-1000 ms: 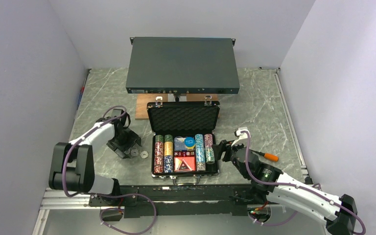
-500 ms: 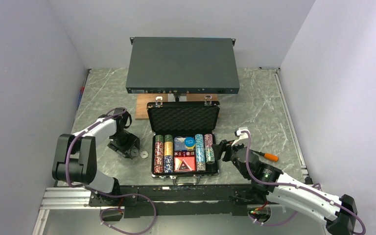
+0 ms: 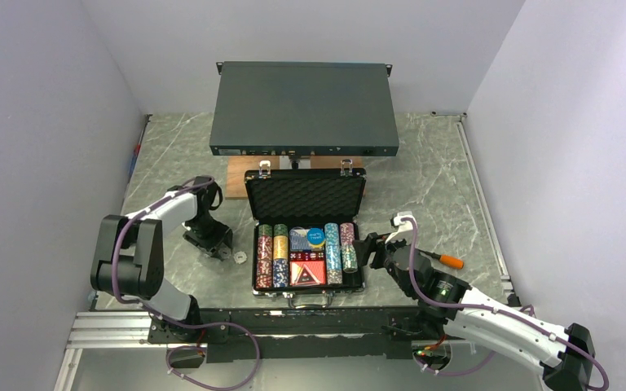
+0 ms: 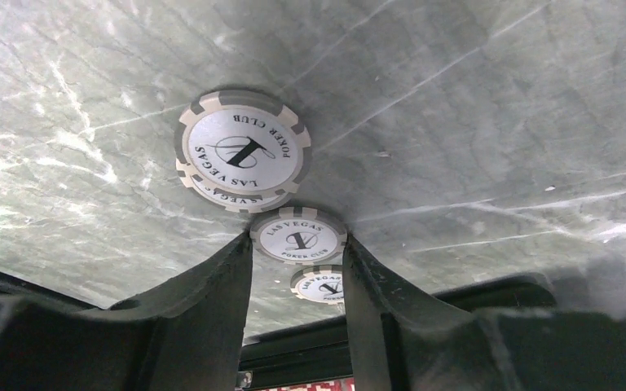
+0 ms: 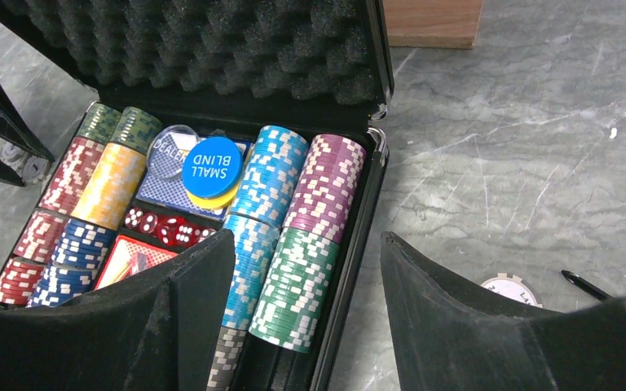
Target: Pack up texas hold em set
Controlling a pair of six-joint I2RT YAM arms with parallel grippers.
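Straddled the middle chip (image 4: 297, 236), flat on the counter (image 4: 473, 122), with the left gripper (image 4: 297, 244) at its rim; pinch impossible to tell.

From high behind we overlook the whole table (image 3: 432, 187); left wrist looks down close on chips (image 4: 243, 151) — right wrist and top share the case (image 5: 212, 49).

A: Left arm (image 3: 163, 210), posture?
B: Elbow folded tight, forearm reaching forward. Wrist pitched down. Left gripper (image 4: 297, 244) low, tips at the surface, fingers a narrow gap apart.
A: Right arm (image 3: 497, 322)?
B: Stretched low, forward and inward. Right gripper (image 5: 306, 244) fingers spread wide, gripping nothing.
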